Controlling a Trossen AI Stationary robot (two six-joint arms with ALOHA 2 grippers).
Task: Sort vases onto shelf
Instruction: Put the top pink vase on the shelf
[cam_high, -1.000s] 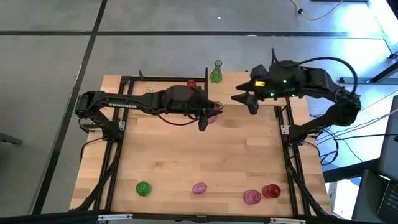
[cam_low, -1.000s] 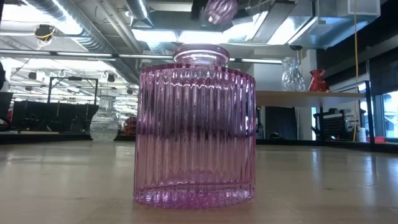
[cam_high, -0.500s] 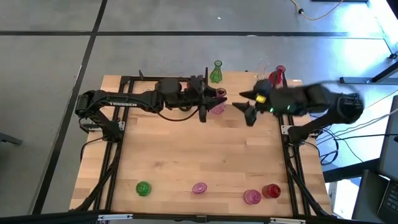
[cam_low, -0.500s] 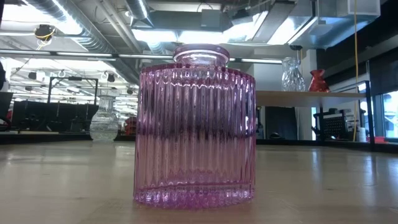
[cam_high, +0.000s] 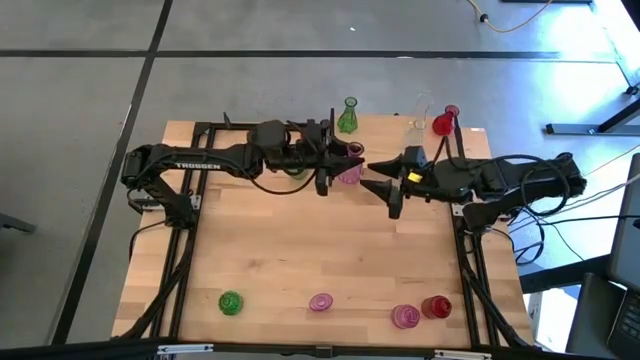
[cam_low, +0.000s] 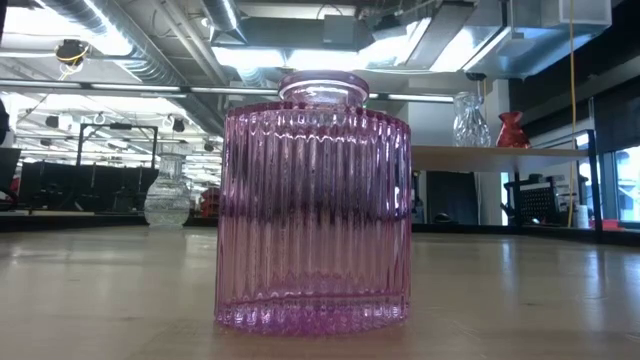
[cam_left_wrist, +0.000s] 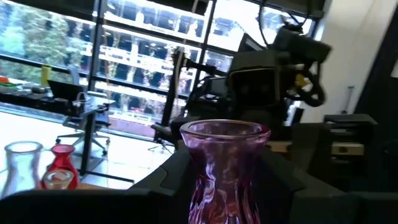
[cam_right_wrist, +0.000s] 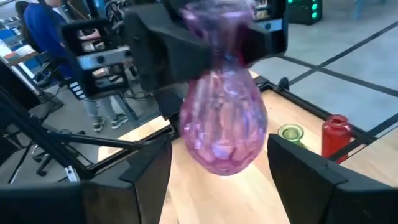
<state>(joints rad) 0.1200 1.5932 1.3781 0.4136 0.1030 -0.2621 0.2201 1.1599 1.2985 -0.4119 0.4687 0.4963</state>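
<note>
Evidently the left gripper (cam_high: 340, 165) grasped a pink vase (cam_high: 349, 174); the right gripper (cam_high: 378, 190), released, should align squarely before clenching.

You have a light-wood worktop (cam_high: 330, 250) framed in black metal. Along its near edge stand a green glass vase (cam_high: 231, 302), a ribbed pink glass jar (cam_high: 320, 302), a second pink vase (cam_high: 404, 316) and, touching it, a red vase (cam_high: 437, 306) by the right corner.
</note>
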